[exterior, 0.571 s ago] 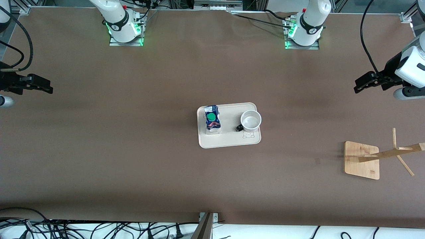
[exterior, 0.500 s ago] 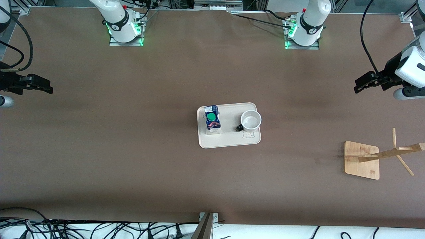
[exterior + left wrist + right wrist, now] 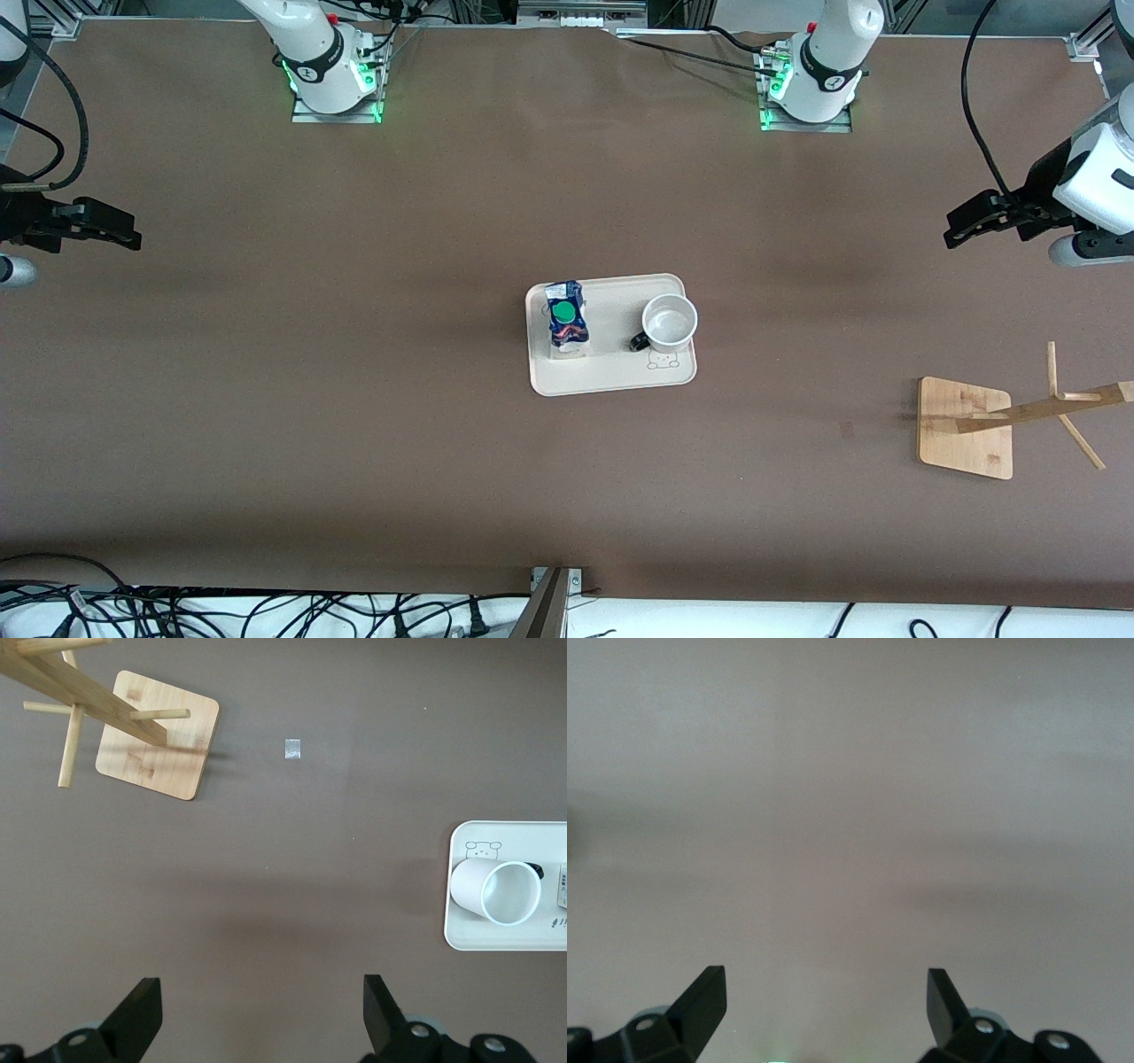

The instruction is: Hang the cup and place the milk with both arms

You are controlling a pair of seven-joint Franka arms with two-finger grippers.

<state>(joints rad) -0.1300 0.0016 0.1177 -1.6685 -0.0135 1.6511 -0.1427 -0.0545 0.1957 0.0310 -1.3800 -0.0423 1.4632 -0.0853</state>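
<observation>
The white cup [image 3: 669, 321] stands upright on a beige tray [image 3: 611, 377] at the middle of the table, its black handle toward the milk. The blue and white milk carton [image 3: 566, 321] with a green cap stands on the same tray, toward the right arm's end. My left gripper [image 3: 952, 232] is open and empty, up in the air over bare table at the left arm's end. Its wrist view [image 3: 261, 1010] shows the cup [image 3: 496, 893] and the tray [image 3: 461, 939]. My right gripper [image 3: 133, 237] is open and empty over bare table at the right arm's end, and its wrist view [image 3: 826, 1001] shows only tabletop.
A wooden cup rack [image 3: 966, 428] with a square base and slanted pegs stands toward the left arm's end, nearer the front camera than the tray; it also shows in the left wrist view [image 3: 159, 734]. Cables lie along the table's near edge [image 3: 266, 611].
</observation>
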